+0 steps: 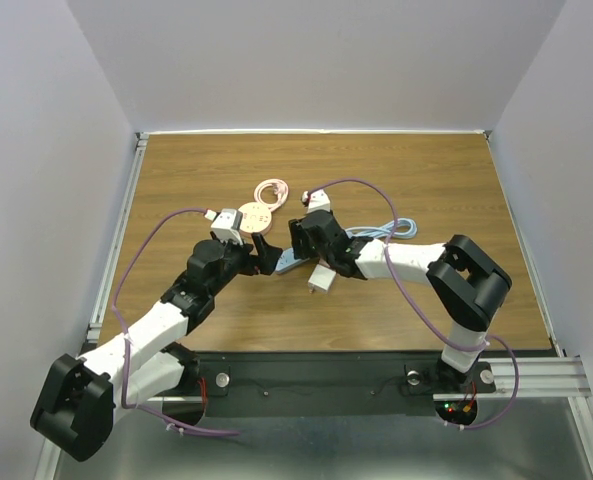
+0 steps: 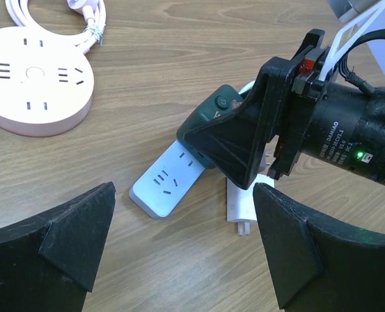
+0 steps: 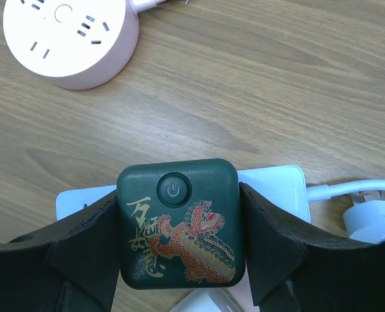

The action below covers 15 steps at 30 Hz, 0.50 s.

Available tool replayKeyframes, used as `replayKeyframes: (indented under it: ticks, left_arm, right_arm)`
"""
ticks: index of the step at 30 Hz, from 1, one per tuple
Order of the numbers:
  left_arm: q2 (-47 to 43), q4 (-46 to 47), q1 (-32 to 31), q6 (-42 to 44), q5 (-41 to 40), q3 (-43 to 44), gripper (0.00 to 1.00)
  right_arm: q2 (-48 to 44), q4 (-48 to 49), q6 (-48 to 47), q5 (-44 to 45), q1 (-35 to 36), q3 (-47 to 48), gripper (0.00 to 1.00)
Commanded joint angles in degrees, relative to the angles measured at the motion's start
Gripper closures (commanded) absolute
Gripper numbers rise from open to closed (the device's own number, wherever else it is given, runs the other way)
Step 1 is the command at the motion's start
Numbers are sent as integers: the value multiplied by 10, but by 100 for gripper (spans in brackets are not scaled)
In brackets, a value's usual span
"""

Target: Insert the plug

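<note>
My right gripper is clamped on the green plug by both sides, holding it against one end of the light blue power strip near the middle of the table — I cannot tell whether its prongs are in. My left gripper hangs wide and empty just beside it. The round pink socket hub lies toward the far edge.

A round pink socket hub lies flat on the wood-grain tabletop, its pink cord coiled and tied just behind it (on the far-wall side). Nearer the front edge lies a small white charger block, its prongs exposed.
</note>
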Motion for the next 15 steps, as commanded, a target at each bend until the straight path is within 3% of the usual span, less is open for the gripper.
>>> replayKeyframes:
  ticks: [1,10,15]
  left_arm:
    - [-18,4,4,12,-5,28,1]
    - [-37,-7,4,16,-7,28,1]
    - [-36,1,4,25,5,21,1]
  right_arm:
    - [-5,-72,-5,12,14,17,30]
    - [-13,-72,-20,14,13,38,2]
    - [-39,-71,-38,26,7,50,0]
